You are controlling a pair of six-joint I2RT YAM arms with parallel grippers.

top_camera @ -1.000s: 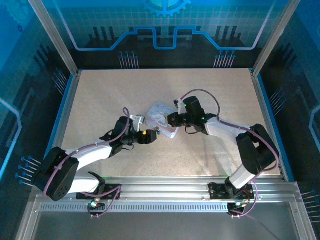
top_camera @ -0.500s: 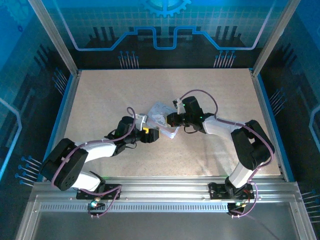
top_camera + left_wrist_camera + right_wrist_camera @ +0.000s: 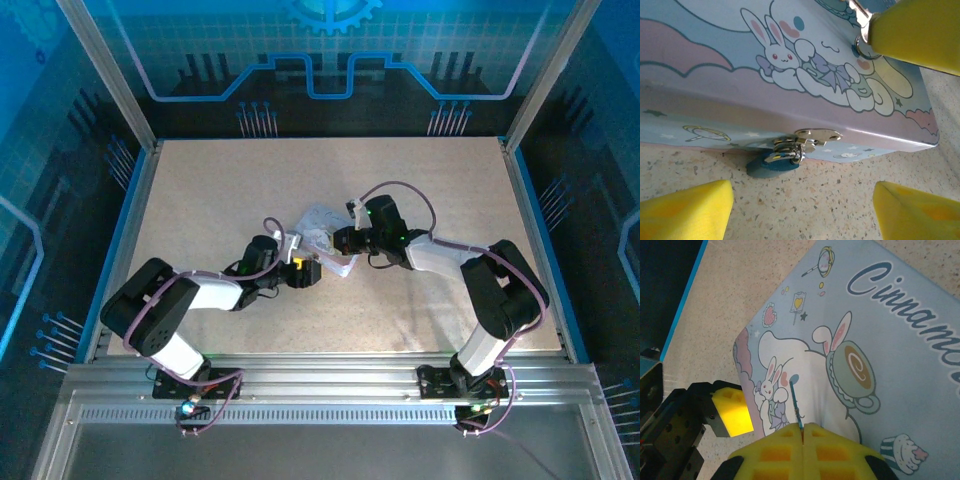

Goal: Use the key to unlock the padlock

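Tiny silvery padlock (image 3: 781, 154) with dark bluish end hangs on the tin (image 3: 715, 85).

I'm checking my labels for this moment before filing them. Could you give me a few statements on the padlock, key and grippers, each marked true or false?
1. The padlock hangs at the clasp on the front of the cartoon-printed tin. True.
2. The left gripper is clamped on the padlock. False: its fingers stand wide apart and the padlock lies ahead of them, ungripped.
3. The right gripper is shut on the key. True.
4. The key is already in the padlock. False: it is held over the tin's lid, apart from the padlock.
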